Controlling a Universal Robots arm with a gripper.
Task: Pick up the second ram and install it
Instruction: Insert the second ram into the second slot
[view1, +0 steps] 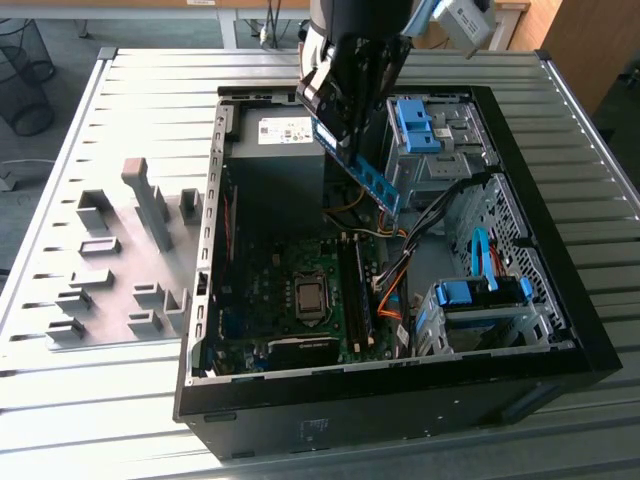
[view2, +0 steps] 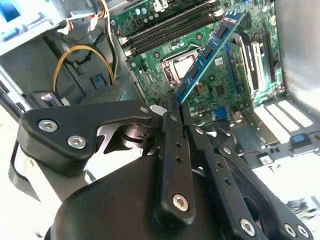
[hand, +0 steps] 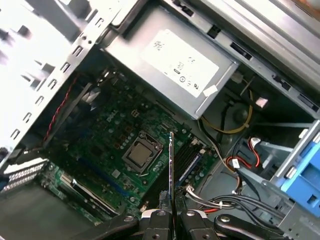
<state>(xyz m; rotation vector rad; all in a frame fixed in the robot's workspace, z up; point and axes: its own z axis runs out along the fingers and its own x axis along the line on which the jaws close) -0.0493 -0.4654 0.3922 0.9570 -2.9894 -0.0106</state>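
Where the slatted metal table (view1: 120, 90) fills the exterior view, an open black computer case (view1: 560, 330) is laid on its side upon it, toward the exterior view's right. On the table at the exterior view's left, right beside the case, a group of grey holder blocks (view1: 130, 260) is set. Inside the case, a grey power supply (view1: 275, 160) is seen at the far side, and the green motherboard (view1: 280, 300) lies near it, with the processor socket (view1: 311, 297) at its middle and the dark memory slots (view1: 353, 290) just beside that socket, toward the exterior view's right. Bright blue drive clips (view1: 480, 292) are fitted in the bays at the exterior view's right.

Above the case, the arm is lowered from the far side, and the gripper (view1: 335, 110) is clamped on the ram (view1: 365, 170), which is held in the air, tilted, over the gap between the power supply and the drive bays. In the second wrist view the ram (view2: 210, 52) is seen gripped at one end between the black fingers (view2: 172, 135), its free end pointed toward the slots (view2: 170, 27). In the first wrist view the ram (hand: 171, 165) is seen edge-on, held above the motherboard (hand: 100, 145) and not touching it, next to the socket (hand: 142, 153).
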